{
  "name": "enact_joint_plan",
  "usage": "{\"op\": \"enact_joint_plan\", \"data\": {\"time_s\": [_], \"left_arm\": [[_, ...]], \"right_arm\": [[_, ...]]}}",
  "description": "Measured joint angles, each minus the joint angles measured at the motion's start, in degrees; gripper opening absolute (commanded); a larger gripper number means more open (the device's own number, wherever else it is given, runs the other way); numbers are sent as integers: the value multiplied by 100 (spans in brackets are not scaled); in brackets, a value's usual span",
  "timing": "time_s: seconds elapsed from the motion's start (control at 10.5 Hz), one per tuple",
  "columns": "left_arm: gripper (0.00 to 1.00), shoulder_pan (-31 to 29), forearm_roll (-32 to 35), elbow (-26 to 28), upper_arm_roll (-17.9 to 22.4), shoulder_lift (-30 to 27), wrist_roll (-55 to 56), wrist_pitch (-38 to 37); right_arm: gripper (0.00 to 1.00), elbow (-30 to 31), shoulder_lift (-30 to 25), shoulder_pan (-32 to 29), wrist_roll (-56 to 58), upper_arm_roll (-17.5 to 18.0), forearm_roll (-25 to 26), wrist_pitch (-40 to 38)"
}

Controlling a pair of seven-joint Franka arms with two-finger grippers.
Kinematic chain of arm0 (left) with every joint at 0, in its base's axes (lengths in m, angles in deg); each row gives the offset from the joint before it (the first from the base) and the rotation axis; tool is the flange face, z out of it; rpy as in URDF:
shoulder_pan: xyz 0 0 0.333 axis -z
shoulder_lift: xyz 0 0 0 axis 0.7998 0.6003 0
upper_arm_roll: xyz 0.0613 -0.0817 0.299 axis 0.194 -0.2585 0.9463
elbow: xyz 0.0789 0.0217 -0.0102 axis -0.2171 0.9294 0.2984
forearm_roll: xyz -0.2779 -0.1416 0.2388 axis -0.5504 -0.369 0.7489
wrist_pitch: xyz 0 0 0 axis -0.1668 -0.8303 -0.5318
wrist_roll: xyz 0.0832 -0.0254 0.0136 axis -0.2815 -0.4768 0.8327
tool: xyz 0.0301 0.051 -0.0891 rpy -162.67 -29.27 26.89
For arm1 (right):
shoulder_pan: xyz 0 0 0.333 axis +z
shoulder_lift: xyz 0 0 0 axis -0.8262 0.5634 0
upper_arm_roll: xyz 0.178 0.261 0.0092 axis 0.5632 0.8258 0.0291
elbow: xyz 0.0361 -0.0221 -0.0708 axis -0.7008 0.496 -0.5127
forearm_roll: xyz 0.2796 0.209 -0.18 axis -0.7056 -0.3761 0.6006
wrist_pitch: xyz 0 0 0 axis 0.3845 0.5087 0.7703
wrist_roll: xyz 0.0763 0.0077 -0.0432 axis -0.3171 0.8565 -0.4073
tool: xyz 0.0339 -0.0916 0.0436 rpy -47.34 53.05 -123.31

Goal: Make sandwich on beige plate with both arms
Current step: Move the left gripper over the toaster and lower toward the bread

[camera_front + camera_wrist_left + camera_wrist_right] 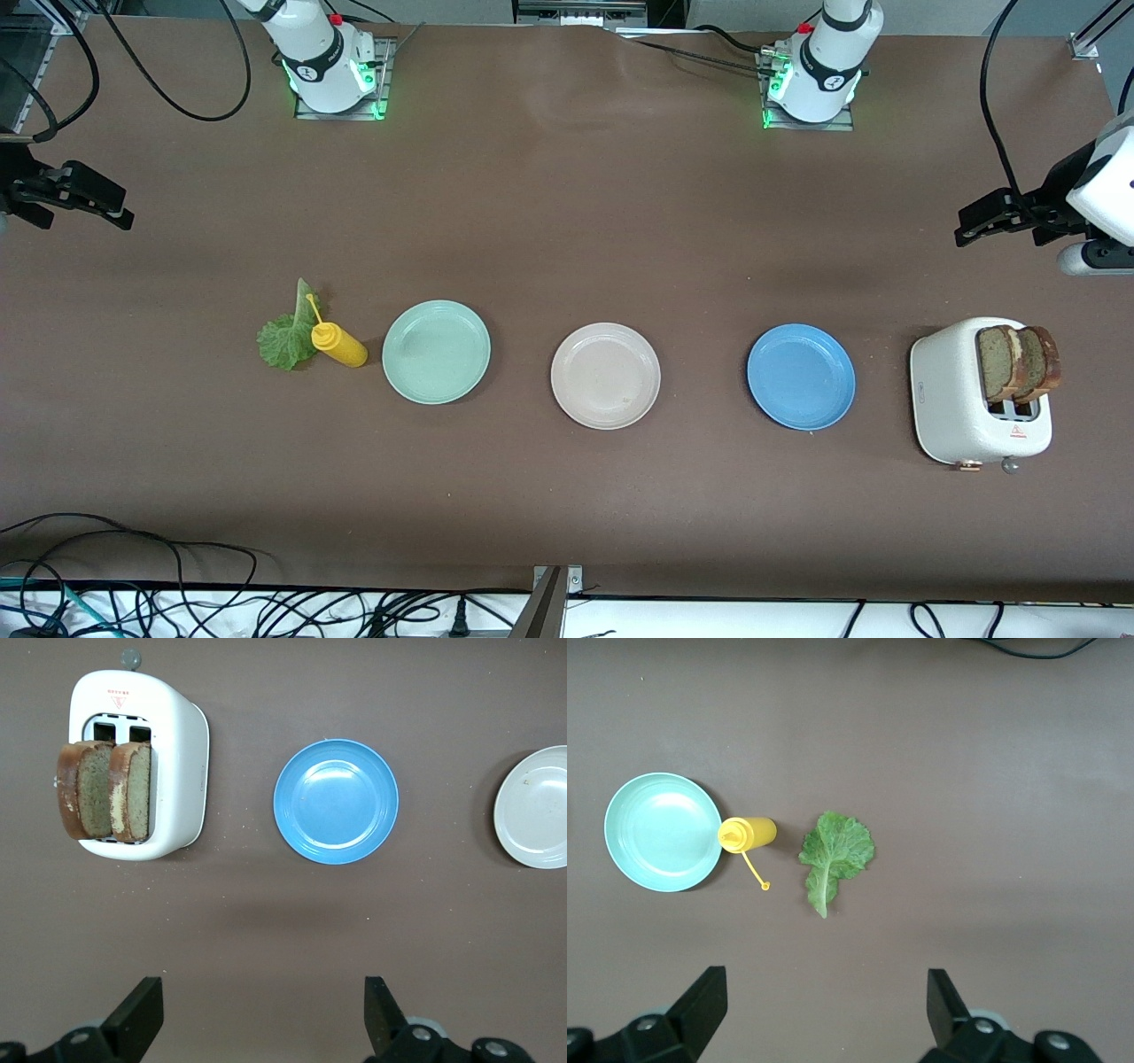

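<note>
The beige plate (605, 376) (536, 806) lies bare in the middle of a row of three plates. Two brown bread slices (1017, 361) (104, 788) stand upright in the slots of a white toaster (943, 390) (182, 744) at the left arm's end of the table. A green lettuce leaf (285, 338) (835, 855) lies flat at the right arm's end. My left gripper (967, 227) (264, 992) hangs open and holds nothing, above bare table by the toaster. My right gripper (120, 211) (824, 988) hangs open over bare table near the lettuce, nothing between its fingers.
A yellow squeeze bottle (339, 344) (747, 833) stands between the lettuce and a mint-green plate (436, 351) (662, 831). A blue plate (801, 377) (336, 800) lies between the beige plate and the toaster. Cables hang along the table edge nearest the front camera.
</note>
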Motion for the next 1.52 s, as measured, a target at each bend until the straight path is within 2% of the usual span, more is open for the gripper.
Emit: {"op": "enact_joint_plan", "data": {"time_s": [0.47,0.95,1.14,1.52], "left_arm": [[100,-88,1,6,42,167,0,145],[100,-402,29,18,75,885,-9,900],[100,-511,235,18,76,1149,-59,1106],[100,-875,276,-75,81,1655,-654,1415]], "right_arm": [[100,0,0,0,0,0,0,0],[100,-2,0,0,0,2,0,0],[100,-3,1,0,0,2,0,0],[100,-3,1,-1,0,3,0,0]]}}
